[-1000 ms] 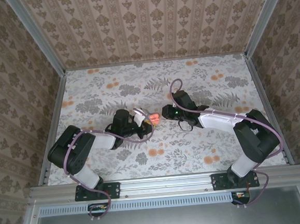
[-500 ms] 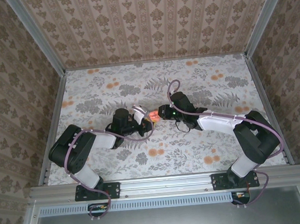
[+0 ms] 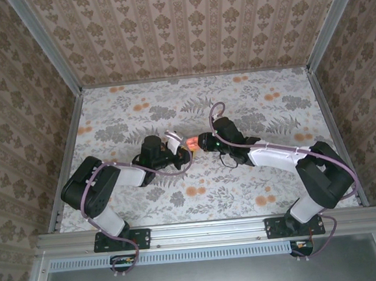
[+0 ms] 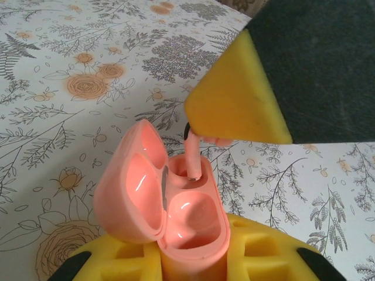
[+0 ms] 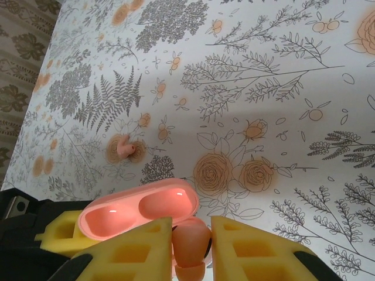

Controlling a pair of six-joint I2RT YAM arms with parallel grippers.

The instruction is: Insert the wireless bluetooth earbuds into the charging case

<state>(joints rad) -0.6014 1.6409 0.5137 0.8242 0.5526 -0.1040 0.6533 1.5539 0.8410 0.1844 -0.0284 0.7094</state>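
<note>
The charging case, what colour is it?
The charging case is glossy coral pink, inside and out; the left wrist view shows it best.

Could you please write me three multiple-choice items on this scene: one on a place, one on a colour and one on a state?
1. The left gripper holds the case. Where is the free earbud?
A. inside the case
B. on the table
C. on the left arm

2. What colour are the gripper pads?
A. blue
B. white
C. yellow

3. How is the case's lid?
A. open
B. shut
C. taken off

Answers: 1 B, it lies on the cloth apart from the case; 2 C, both wrist views show yellow foam; 3 A, it is swung back while the right gripper holds the other earbud at a socket.
</note>
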